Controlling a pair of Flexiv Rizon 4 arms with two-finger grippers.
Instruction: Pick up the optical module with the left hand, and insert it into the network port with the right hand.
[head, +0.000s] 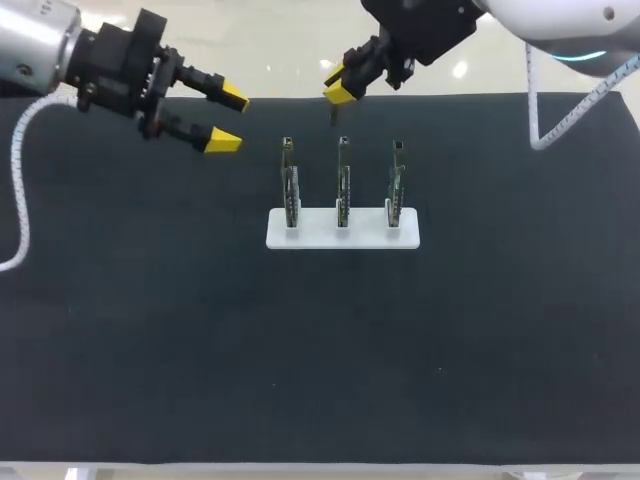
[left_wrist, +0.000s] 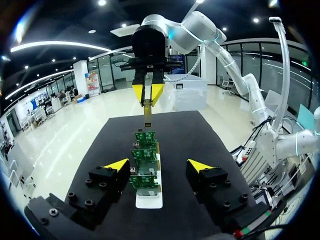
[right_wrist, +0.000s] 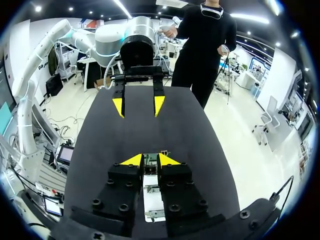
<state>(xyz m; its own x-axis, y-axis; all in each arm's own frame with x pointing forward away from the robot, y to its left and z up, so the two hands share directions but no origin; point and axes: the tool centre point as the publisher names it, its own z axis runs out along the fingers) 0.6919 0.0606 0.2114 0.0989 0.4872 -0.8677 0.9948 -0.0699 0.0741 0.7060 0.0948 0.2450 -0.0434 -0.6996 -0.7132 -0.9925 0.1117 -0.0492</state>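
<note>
Three upright green circuit boards with network ports (head: 343, 185) stand in a row in a white base (head: 343, 232) at mid-table. My right gripper (head: 338, 90) hangs above the row, shut on a thin optical module (head: 333, 112) that points down. From the left wrist view the module (left_wrist: 148, 115) hangs from the right gripper (left_wrist: 147, 92) above the far end of the boards (left_wrist: 145, 167). My left gripper (head: 228, 119) is open and empty, to the left of the boards. In the right wrist view the right gripper (right_wrist: 150, 160) is above the base (right_wrist: 152, 200), facing the left gripper (right_wrist: 138, 106).
Black cloth (head: 320, 350) covers the whole table. A white coiled cable (head: 20, 190) hangs from my left arm at the table's left side, and another cable (head: 560, 120) drops from my right arm at the back right.
</note>
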